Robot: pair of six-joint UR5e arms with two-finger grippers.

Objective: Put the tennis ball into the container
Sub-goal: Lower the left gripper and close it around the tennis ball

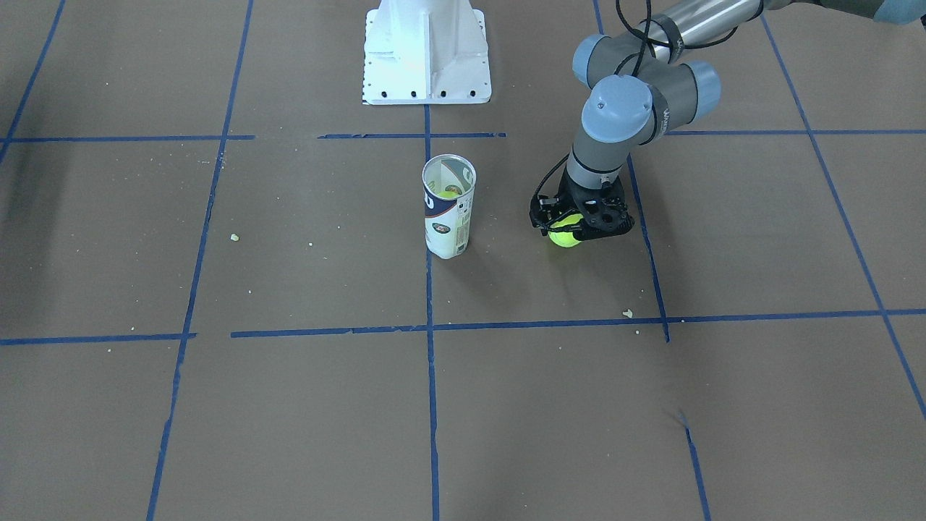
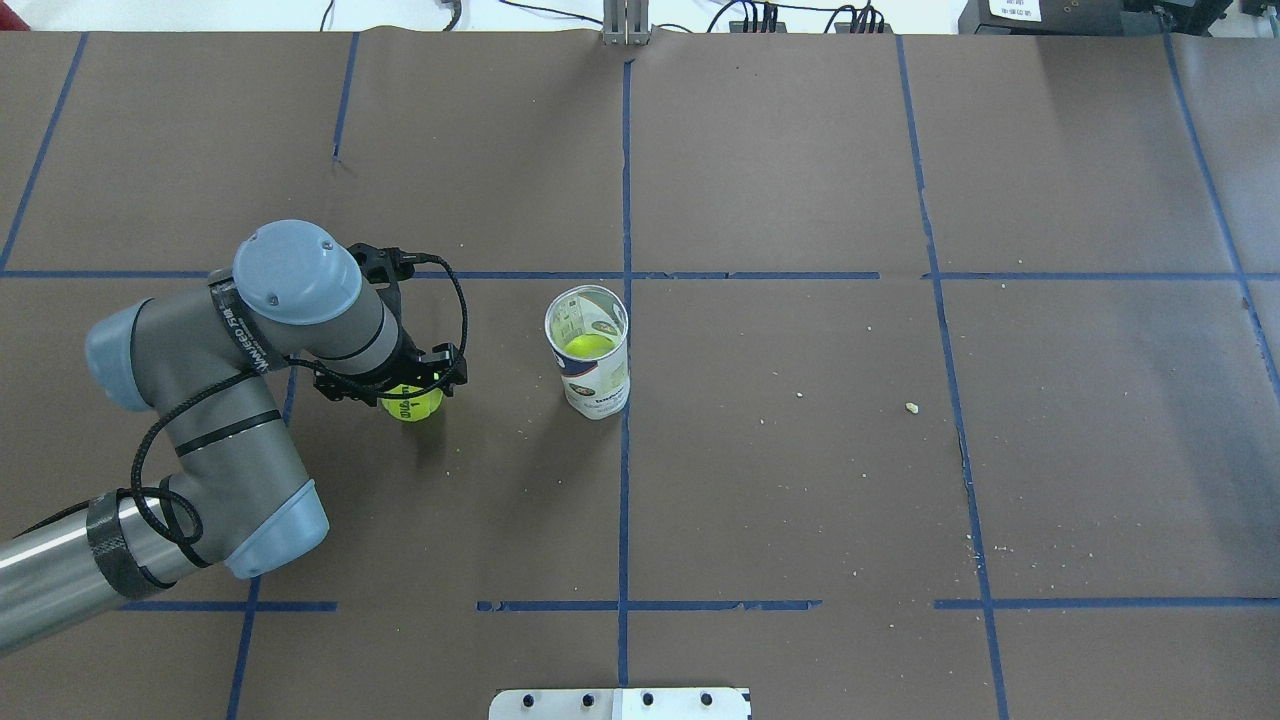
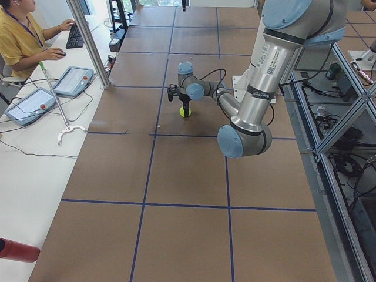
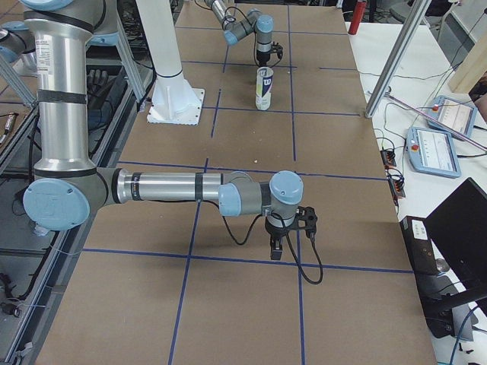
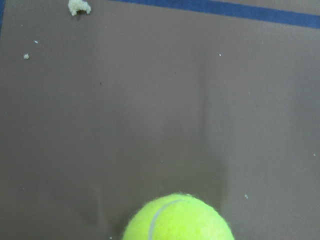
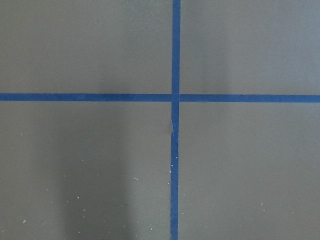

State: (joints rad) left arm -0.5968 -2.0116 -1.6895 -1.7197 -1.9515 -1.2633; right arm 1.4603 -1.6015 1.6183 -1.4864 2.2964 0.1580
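Observation:
The tennis ball (image 1: 565, 237) is a fuzzy yellow-green ball sitting between the fingers of my left gripper (image 1: 576, 230), which points straight down and is only starting to close on it. From overhead the tennis ball (image 2: 412, 404) peeks out under the left gripper (image 2: 405, 392), left of the container (image 2: 589, 352). The container (image 1: 448, 207) stands upright, a white tube with a navy band and an open top, and another yellow-green ball lies inside it. In the left wrist view the tennis ball (image 5: 178, 218) fills the bottom edge. My right gripper (image 4: 286, 245) shows only in the exterior left and right views; open or shut, I cannot tell.
The white pedestal base (image 1: 425, 54) stands behind the container. Blue tape lines cross the brown table cover (image 1: 289, 405), and small crumbs (image 1: 627, 313) lie scattered on it. An operator (image 3: 20, 35) sits at a side desk.

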